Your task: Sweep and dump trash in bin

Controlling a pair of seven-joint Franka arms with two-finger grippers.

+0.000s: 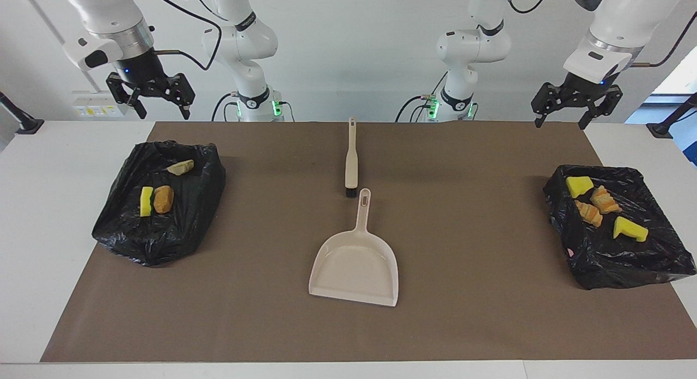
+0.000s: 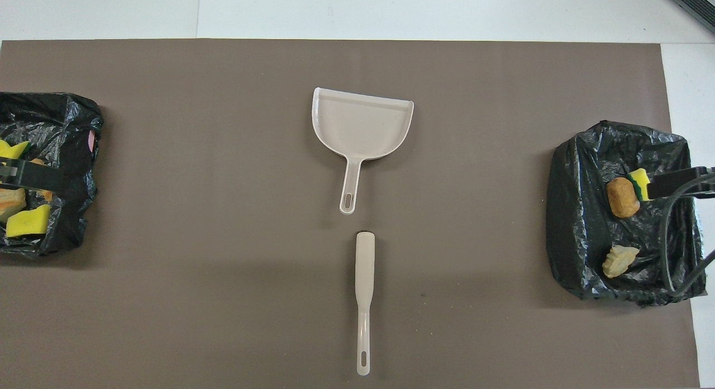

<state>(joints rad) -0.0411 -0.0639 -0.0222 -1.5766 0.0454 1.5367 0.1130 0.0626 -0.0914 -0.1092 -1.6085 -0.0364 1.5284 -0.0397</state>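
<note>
The trash lies in two black bag-lined bins. In the bin (image 1: 163, 243) at the right arm's end are a yellow-green sponge chunk (image 1: 146, 201), a brown lump (image 1: 163, 199) and a pale lump (image 1: 180, 167). The bin (image 1: 626, 264) at the left arm's end holds several pieces, among them yellow sponge chunks (image 1: 579, 186) and orange lumps (image 1: 604, 200). My right gripper (image 1: 163, 115) hangs open and empty high over its bin. My left gripper (image 1: 561, 123) is open and empty high over the other bin.
A beige dustpan (image 1: 355, 264) lies mid-mat, its handle pointing toward the robots. A beige brush (image 1: 351, 161) with black bristles lies in line with it, nearer to the robots. A brown mat (image 1: 463, 324) covers the table.
</note>
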